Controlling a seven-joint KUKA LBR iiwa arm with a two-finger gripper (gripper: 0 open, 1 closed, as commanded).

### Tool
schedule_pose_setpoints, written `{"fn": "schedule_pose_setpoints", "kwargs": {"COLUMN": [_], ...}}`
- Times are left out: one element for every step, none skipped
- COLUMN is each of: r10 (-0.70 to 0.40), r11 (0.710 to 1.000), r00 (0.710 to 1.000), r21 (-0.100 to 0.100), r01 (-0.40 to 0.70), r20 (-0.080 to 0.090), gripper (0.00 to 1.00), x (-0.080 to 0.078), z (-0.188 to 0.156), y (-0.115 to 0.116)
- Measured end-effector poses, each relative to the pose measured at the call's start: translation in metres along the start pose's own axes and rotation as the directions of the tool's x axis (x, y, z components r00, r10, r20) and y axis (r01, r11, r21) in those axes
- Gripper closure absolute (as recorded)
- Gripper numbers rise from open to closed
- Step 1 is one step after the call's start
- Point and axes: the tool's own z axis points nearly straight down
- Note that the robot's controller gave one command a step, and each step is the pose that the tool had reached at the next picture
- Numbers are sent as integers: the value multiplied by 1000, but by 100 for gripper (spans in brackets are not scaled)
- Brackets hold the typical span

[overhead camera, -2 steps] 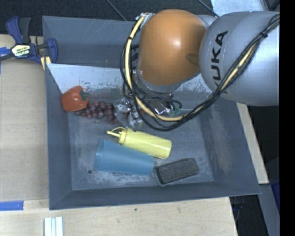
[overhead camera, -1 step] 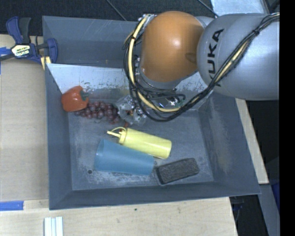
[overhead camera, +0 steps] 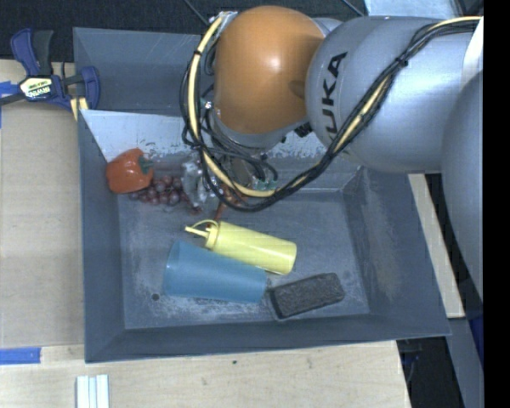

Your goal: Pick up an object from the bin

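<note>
At the near wall of the grey metal bin point(overhead camera: 238, 343), on its scuffed, speckled floor, lie a dark grey foam block point(overhead camera: 306, 295), a blue plastic cup point(overhead camera: 212, 274) on its side and a yellow squeeze bottle point(overhead camera: 251, 246). Farther back, the gripper point(overhead camera: 202, 185) is low at the right end of a bunch of dark red plastic grapes point(overhead camera: 160, 194), beside an orange plastic pepper point(overhead camera: 126, 172). I cannot tell whether it is wide or narrow. Dark floor lies beyond.

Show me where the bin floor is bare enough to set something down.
Bare bin floor lies right of the yellow bottle, behind the dark sponge. There is a smaller patch left of the blue cup, in front of the orange pepper. Crowded: the grapes by the gripper.
</note>
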Motion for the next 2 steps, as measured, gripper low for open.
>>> {"fn": "schedule_pose_setpoints", "kwargs": {"r10": [-78, -17], "r11": [997, 1000], "r00": [997, 1000], "r21": [3, 2], "r01": [78, 17], "r20": [-5, -1], "gripper": [100, 100], "x": [14, 15], "z": [37, 34], "y": [-25, -21]}}
